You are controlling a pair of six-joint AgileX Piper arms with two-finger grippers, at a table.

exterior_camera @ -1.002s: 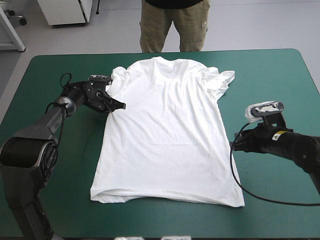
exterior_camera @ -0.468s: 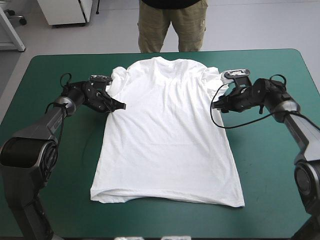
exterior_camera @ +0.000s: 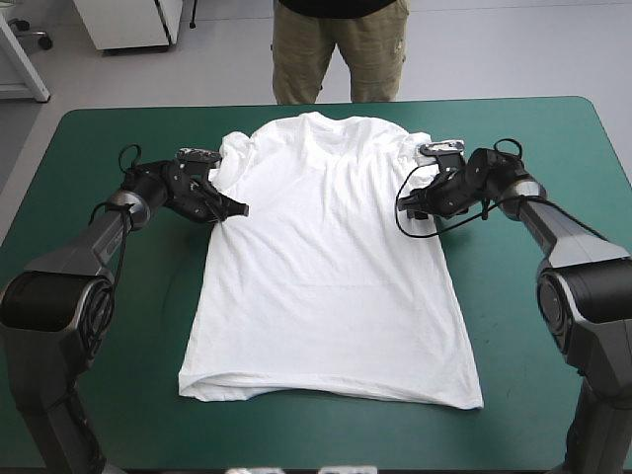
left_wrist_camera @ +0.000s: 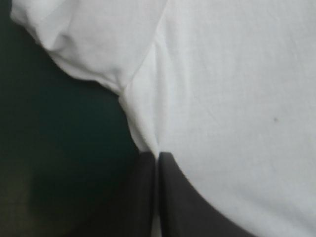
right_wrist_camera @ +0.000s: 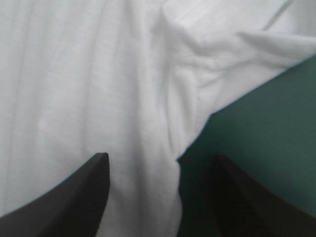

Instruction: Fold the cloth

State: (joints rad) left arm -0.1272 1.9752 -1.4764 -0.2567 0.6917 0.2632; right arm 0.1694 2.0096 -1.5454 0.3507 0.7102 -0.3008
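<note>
The white T-shirt (exterior_camera: 331, 267) lies spread flat on the teal-green table, collar toward the far edge, hem near the front. My left gripper (exterior_camera: 235, 208) is shut on the T-shirt at its left armpit; in the left wrist view the black fingers (left_wrist_camera: 173, 197) meet with the shirt's side edge (left_wrist_camera: 143, 138) pinched between them, the left sleeve (left_wrist_camera: 94, 44) ahead. My right gripper (exterior_camera: 407, 200) is at the right armpit, open. In the right wrist view its fingers (right_wrist_camera: 79, 197) stand wide apart, the T-shirt's side edge (right_wrist_camera: 170, 143) between them and the crumpled right sleeve (right_wrist_camera: 237, 44) ahead.
Bare teal-green cover (exterior_camera: 553, 326) surrounds the shirt on both sides and along the front edge. A black cable loop (exterior_camera: 415, 212) from the right wrist hangs over the shirt's right edge.
My right arm swung from the table's right side toward the far edge and in to the T-shirt's right armpit. The left gripper stayed put on the left armpit.
</note>
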